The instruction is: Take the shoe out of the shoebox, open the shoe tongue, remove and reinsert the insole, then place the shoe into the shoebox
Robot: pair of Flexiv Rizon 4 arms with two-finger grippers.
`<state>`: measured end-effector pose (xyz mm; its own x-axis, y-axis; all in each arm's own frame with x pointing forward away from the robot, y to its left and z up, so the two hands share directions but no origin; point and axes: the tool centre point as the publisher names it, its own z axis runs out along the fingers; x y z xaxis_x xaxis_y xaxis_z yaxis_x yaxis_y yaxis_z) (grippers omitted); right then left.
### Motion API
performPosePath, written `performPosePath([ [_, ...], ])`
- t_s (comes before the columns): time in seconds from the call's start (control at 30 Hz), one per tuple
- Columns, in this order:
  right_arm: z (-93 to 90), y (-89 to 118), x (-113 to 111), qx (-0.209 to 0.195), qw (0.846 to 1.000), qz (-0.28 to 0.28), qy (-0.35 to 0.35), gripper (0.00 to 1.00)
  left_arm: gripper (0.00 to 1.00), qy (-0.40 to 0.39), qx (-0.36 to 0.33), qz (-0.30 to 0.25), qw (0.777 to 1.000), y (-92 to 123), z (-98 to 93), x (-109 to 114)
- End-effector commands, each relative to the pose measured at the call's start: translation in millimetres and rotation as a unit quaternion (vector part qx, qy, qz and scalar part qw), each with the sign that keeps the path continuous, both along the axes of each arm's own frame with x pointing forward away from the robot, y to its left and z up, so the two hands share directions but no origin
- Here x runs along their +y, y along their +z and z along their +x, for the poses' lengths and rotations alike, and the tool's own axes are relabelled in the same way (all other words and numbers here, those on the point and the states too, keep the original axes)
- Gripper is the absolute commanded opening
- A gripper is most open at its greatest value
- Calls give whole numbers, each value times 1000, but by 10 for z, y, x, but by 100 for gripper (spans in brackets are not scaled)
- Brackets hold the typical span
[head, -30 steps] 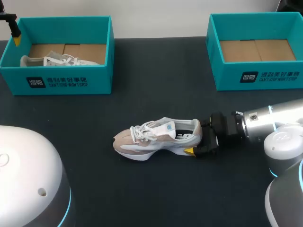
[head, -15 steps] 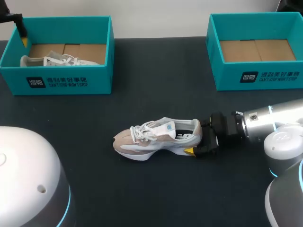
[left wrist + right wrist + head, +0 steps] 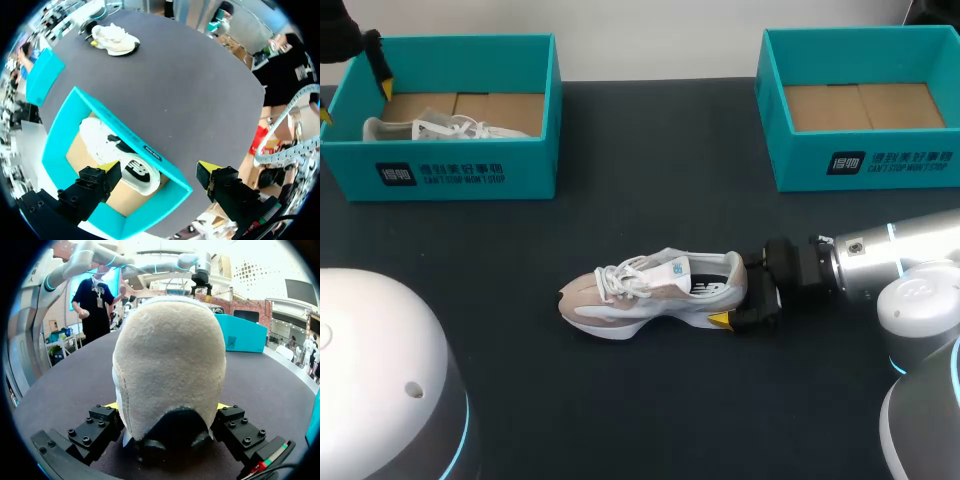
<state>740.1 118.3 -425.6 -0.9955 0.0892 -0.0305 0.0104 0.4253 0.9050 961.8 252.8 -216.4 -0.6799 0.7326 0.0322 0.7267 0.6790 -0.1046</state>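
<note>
A beige and white shoe [image 3: 640, 290] lies on its sole in the middle of the dark table, toe to the left. My right gripper [image 3: 738, 292] is shut on its heel. In the right wrist view the heel [image 3: 170, 365] fills the space between both fingers, which press on it from two sides. A second white shoe [image 3: 440, 128] lies in the left teal shoebox [image 3: 470, 170]. My left gripper [image 3: 355, 100] hangs open over that box's left end. In its wrist view, one finger is above the boxed shoe [image 3: 115, 150] and the other is outside the box wall [image 3: 125, 135].
A second teal shoebox [image 3: 865, 160], holding only cardboard, stands at the back right. Dark table surface lies between the two boxes and in front of the shoe. My arms' white bodies fill the lower left and lower right corners.
My left gripper has shifted right and turned over the left box's end, so a second yellow tip now shows. The right gripper and the shoe have not moved.
</note>
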Motion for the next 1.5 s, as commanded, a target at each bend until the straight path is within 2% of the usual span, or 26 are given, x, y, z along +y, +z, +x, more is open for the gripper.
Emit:
performPosePath([
  [0.03, -21, -55, 28, 0, 1000, -1, -1, 0, 100, 182, -14, 54, 982, -5, -38, -32],
  [0.17, -21, -55, 28, 0, 1000, -1, -1, 0, 100, 182, -14, 54, 982, -5, -38, -32],
  [0.2, -21, -55, 28, 0, 1000, -1, -1, 0, 100, 210, -7, 44, 977, 14, -104, -135],
  [0.27, -21, -55, 28, 0, 1000, -1, -1, 0, 100, 282, 28, 27, 959, 46, -151, -316],
  [0.33, -21, -55, 28, 0, 1000, -1, -1, 0, 100, 362, 35, 21, 931, 62, -176, -487],
  [0.37, -21, -55, 28, 0, 1000, -1, -1, 0, 100, 367, 43, 15, 929, 75, -208, -542],
  [0.4, -21, -55, 28, 0, 1000, -1, -1, 0, 100, 406, 36, 15, 913, 82, -235, -606],
  [0.43, -21, -55, 28, 0, 1000, -1, -1, 0, 100, 408, 42, 9, 912, 97, -273, -662],
  [0.47, -21, -55, 28, 0, 1000, -1, -1, 0, 100, 438, 51, 11, 897, 111, -305, -726],
  [0.5, -21, -55, 28, 0, 1000, -1, -1, 0, 100, 449, 32, 4, 893, 113, -344, -791],
  [0.53, -21, -55, 28, 0, 1000, -1, -1, 0, 100, 458, 48, 5, 888, 124, -387, -843],
  [0.57, -21, -55, 28, 0, 1000, -1, -1, 0, 100, 476, 33, 6, 879, 127, -428, -919],
  [0.67, -21, -55, 28, 0, 1000, -1, -1, 0, 100, 526, 54, 14, 848, 113, -478, -1100],
  [0.7, -21, -55, 28, 0, 1000, -1, -1, 0, 100, 530, 46, 9, 847, 100, -498, -1163],
  [0.77, -21, -55, 28, 0, 1000, -1, -1, 0, 100, 555, 48, 10, 831, 82, -549, -1290],
  [0.87, -21, -55, 28, 0, 1000, -1, -1, 0, 100, 600, 51, 10, 799, 44, -597, -1468],
  [0.9, -21, -55, 28, 0, 1000, -1, -1, 0, 100, 632, 53, 6, 773, 29, -607, -1514],
  [0.93, -21, -55, 28, 0, 1000, -1, -1, 0, 100, 629, 49, 4, 775, 7, -647, -1586],
  [0.97, -21, -55, 28, 0, 1000, -1, -1, 0, 100, 648, 53, 1, 760, -3, -680, -1636],
  [1.0, -21, -55, 28, 0, 1000, -1, -1, 0, 100, 653, 47, -2, 756, -9, -702, -1700],
  [1.03, -21, -55, 28, 0, 1000, -1, -1, 0, 100, 669, 52, -1, 741, -18, -725, -1751],
  [1.1, -21, -55, 28, 0, 1000, -1, -1, 0, 100, 679, 55, 2, 732, -44, -767, -1853],
  [1.13, -21, -55, 28, 0, 1000, -1, -1, 0, 100, 695, 53, -2, 718, -56, -783, -1884],
  [1.37, -21, -55, 28, 0, 1000, -1, -1, 0, 100, 731, 42, 6, 681, -144, -962, -2215],
  [1.5, -21, -55, 28, 0, 1000, -1, -1, 0, 100, 726, 38, 18, 686, -173, -1075, -2352],
])
